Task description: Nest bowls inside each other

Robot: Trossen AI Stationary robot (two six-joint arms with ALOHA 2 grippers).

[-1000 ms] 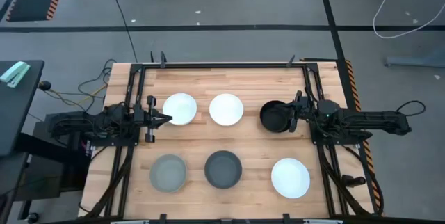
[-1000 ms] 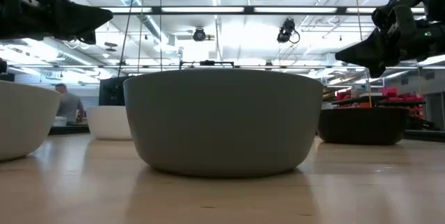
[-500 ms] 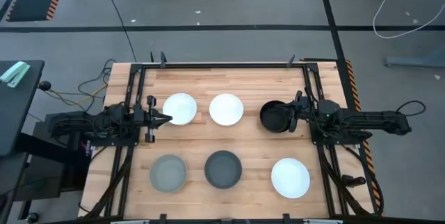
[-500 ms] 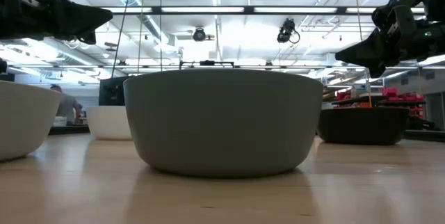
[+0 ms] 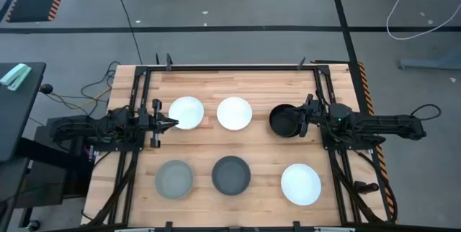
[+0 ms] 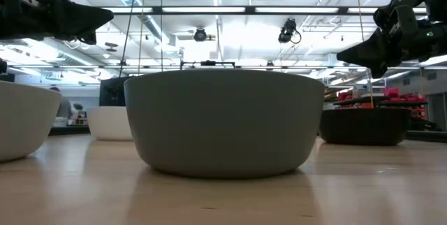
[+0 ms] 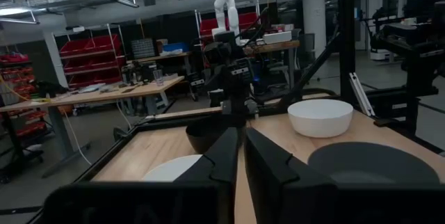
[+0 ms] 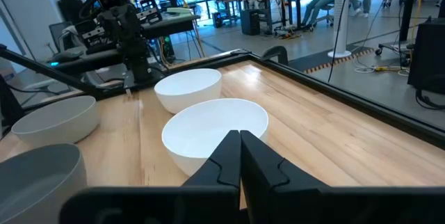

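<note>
— What do we see on the table?
— Six bowls, upright, apart, in two rows. Far row: white bowl (image 5: 186,112), second white bowl (image 5: 234,113), black bowl (image 5: 286,120).
— And nearer us?
— Light grey bowl (image 5: 174,179), dark grey bowl (image 5: 231,174), third white bowl (image 5: 300,184).

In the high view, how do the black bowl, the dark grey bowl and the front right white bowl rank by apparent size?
1. Front right white bowl, clearly the widest.
2. Dark grey bowl.
3. Black bowl, though the right claw covers its edge, so second and third look nearly alike.
</note>
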